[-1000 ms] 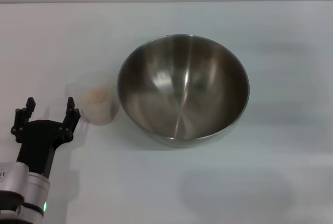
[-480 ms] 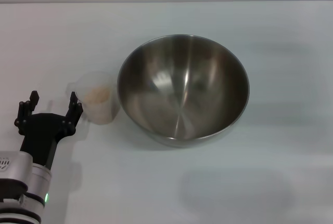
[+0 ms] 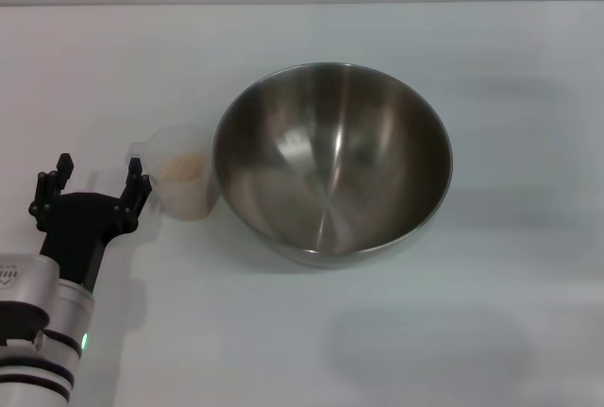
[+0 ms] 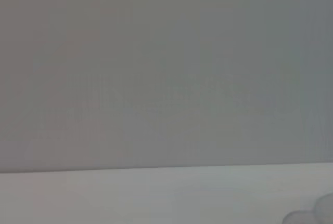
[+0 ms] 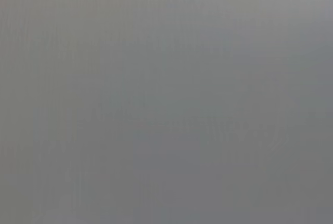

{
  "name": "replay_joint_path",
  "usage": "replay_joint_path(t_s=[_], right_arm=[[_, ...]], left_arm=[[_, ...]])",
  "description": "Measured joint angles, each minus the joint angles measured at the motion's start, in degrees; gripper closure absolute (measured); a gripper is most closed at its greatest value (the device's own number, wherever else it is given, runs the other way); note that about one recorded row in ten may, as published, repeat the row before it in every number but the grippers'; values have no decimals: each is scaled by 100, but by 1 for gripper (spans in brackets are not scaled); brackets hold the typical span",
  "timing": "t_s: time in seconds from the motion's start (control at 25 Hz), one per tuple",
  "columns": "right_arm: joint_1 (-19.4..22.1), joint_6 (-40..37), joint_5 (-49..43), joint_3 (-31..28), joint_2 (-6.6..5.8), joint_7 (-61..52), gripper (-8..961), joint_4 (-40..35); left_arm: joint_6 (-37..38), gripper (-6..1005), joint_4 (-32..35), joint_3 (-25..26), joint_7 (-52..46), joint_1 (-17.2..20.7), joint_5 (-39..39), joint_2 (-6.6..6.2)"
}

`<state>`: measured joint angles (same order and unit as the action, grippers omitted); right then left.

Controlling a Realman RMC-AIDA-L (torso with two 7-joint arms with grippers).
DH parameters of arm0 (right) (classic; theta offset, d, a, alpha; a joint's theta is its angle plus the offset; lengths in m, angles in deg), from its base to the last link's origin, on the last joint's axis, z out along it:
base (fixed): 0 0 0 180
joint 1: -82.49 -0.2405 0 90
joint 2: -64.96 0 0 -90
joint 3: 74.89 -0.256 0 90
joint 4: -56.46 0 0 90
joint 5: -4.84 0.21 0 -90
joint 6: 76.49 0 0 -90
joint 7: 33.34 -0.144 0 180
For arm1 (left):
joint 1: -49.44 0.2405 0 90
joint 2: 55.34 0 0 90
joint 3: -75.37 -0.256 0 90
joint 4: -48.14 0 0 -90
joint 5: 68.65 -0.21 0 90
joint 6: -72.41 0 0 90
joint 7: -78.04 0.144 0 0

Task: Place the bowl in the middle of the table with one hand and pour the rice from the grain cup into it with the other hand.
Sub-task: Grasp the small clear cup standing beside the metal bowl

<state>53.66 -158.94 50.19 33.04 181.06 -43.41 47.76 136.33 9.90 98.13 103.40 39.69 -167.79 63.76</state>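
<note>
Two things sit on the white worktop: the steel bowl, near the middle and empty inside, and the grain cup upright just beside the bowl's left wall, seemingly touching it. Pale rice shows through the cup's clear walls, filling only part of it. The left gripper hovers low at the near left, fingers spread wide and holding nothing, its right fingertip just beside the cup's small handle; whether it touches the handle is hard to tell from the head view. A green indicator glows on its silver-grey wrist. The left wrist view shows a strip of worktop under a blank grey field, and part of a clear, rounded object in the lower right corner. The right gripper appears nowhere.
</note>
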Motion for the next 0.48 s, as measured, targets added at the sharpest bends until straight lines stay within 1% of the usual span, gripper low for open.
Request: replay_joint_path(t_s=[0.16, 0.48], right_arm=[[0, 7, 0, 0, 0, 2, 619, 0], [0, 39, 0, 0, 0, 5, 619, 0]], left_arm=[[-36, 169, 155, 0, -273, -121, 1, -1], [-54, 174, 186, -15, -360, -220, 1, -1]])
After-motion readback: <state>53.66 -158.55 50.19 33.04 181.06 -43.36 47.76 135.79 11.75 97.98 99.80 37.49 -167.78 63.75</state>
